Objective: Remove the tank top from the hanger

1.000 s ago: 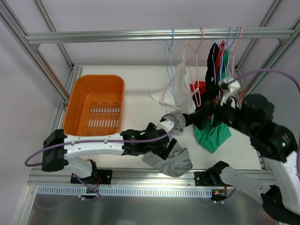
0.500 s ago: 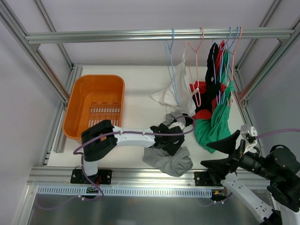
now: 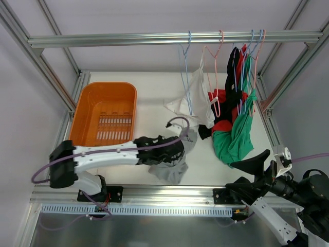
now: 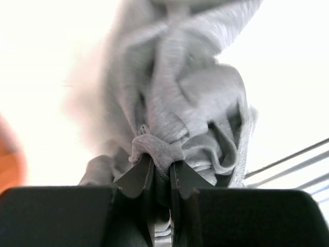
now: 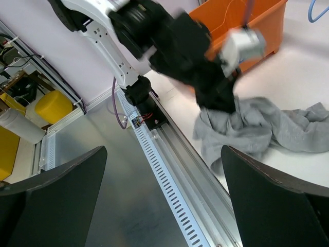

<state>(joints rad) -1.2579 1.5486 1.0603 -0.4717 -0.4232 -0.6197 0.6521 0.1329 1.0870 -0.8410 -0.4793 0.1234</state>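
Left wrist view: left gripper (image 4: 159, 165) is pinched almost fully closed, fingers (image 4: 138, 177) clamped on a bunched fold of the grey tank top (image 4: 190, 98). The rest of the cloth sits crumpled just beyond the fingertips, on the white table (image 4: 288, 67). Right wrist view: right gripper (image 5: 162, 154) is spread wide, nothing between its fingers (image 5: 56, 195). Through the gap you see the slotted metal rail (image 5: 169, 195) at the table's near edge. Past that, ahead of the fingertips and to their right, the tank top (image 5: 267, 123) lies in a heap on the table with the left gripper (image 5: 221, 98) dug into its left end. Orange basket (image 5: 257, 20) is further out behind it. Top external view: right gripper (image 3: 230, 176) hangs at the near right, well apart from the cloth. Left gripper (image 3: 172, 154) is near the table's front edge, tank top (image 3: 172, 172) bunched under and on the near side of its fingers, off any hanger. Basket (image 3: 105, 116) sits to the left and beyond those fingers. Further out and to their right, a white garment (image 3: 198, 95) hangs on a pink hanger, behind an empty blue one (image 3: 186, 77). Right of that comes a green garment (image 3: 234, 139) with red and black ones bunched beside it. All of these hang from the metal bar (image 3: 154, 38) at the far side.
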